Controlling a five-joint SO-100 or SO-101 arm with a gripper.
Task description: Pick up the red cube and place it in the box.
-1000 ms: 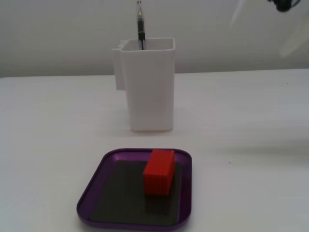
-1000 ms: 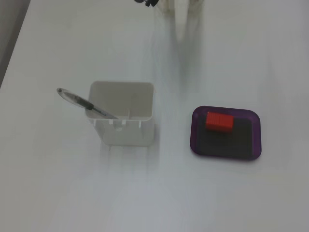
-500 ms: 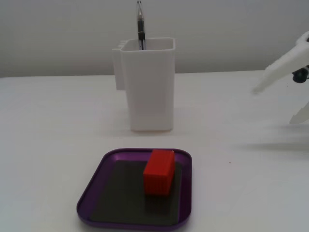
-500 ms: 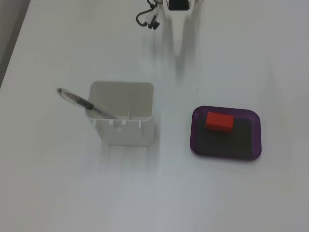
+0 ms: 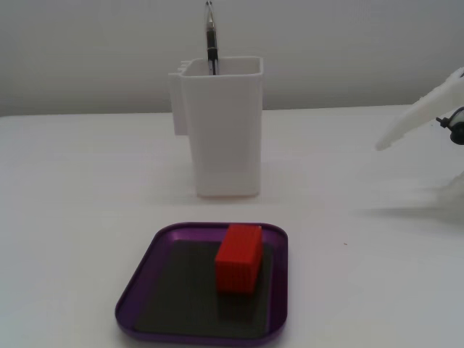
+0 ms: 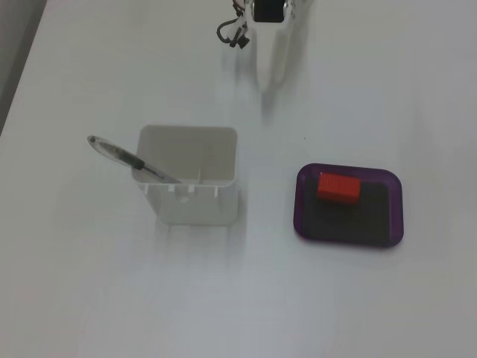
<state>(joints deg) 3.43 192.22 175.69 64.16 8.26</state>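
The red cube [image 5: 238, 257] lies inside the box [image 5: 138, 290], a shallow purple tray, toward its far right part in a fixed view. In the view from above the cube [image 6: 338, 187] sits in the upper left part of the tray [image 6: 395, 216]. My gripper [image 5: 380, 145] is pulled back at the right edge, well clear of the tray and holding nothing. From above the gripper [image 6: 270, 82] shows at the top as one white tapered shape, though the jaws are part open.
A tall white container [image 5: 221, 130] with a pen [image 5: 211, 40] stands behind the tray. From above the container [image 6: 190, 183] is left of the tray, and the pen [image 6: 127, 158] leans out to the left. Cables [image 6: 232, 31] hang by the arm.
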